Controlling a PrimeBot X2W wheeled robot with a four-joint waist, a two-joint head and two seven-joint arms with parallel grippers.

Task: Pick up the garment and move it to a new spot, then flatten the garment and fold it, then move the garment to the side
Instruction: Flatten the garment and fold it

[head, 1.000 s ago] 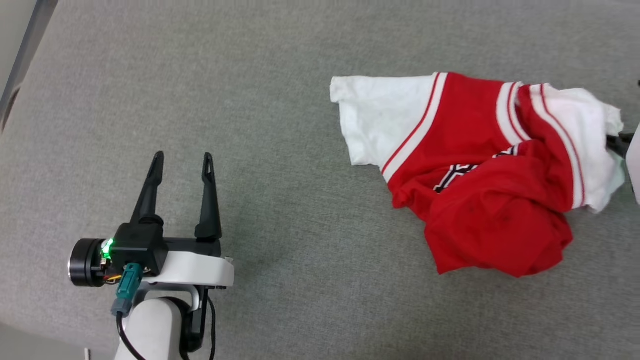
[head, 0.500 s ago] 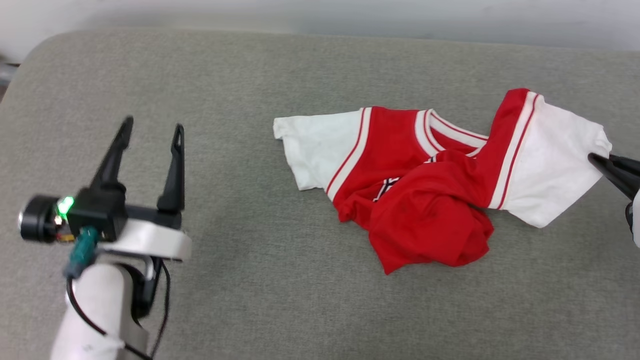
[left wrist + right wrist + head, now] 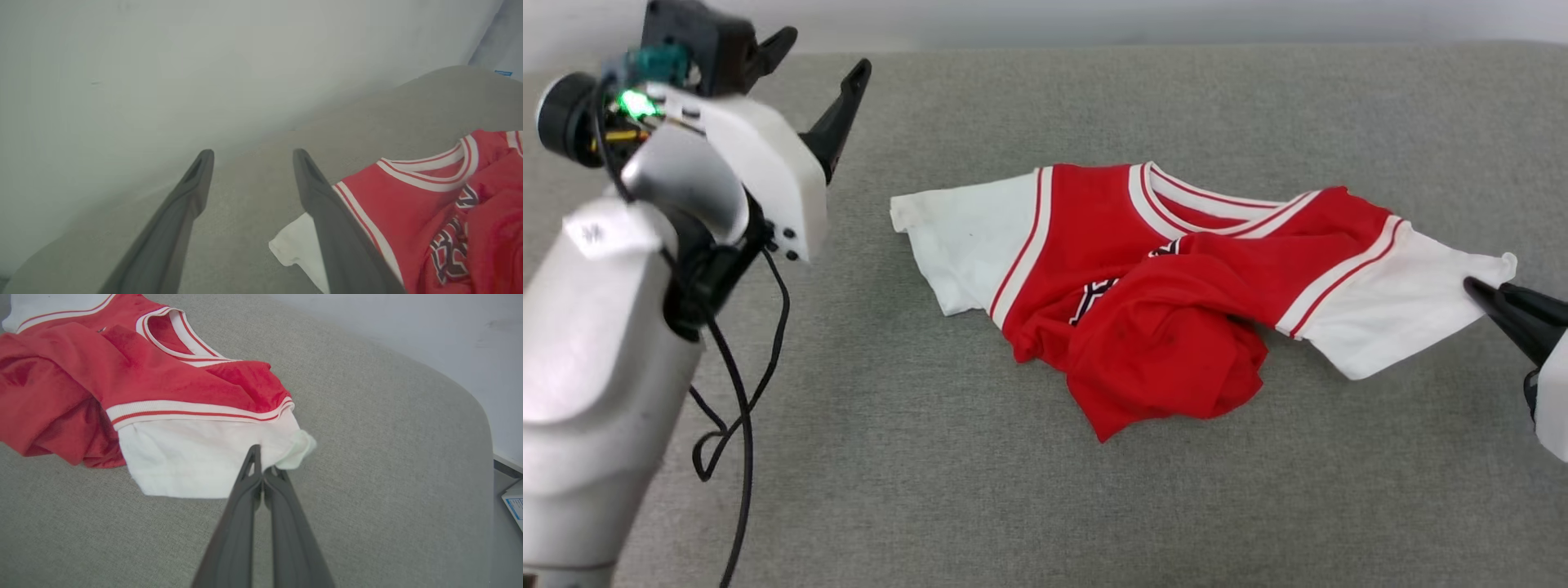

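My right gripper [image 3: 262,465] pinches the hem of a white sleeve [image 3: 192,457], fingers pressed together on the cloth, at three o'clock of the head view. The red jersey T-shirt [image 3: 1143,269] lies crumpled at the centre of the grey upholstered surface [image 3: 1013,474], its black lettering [image 3: 1094,296] half buried in folds. At ten o'clock my left gripper [image 3: 822,53] hangs clear of the shirt, fingers spread wide, holding nothing.

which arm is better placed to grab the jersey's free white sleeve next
Left. The left gripper hangs open near the free sleeve of the jersey, while the right gripper is shut on the other sleeve.
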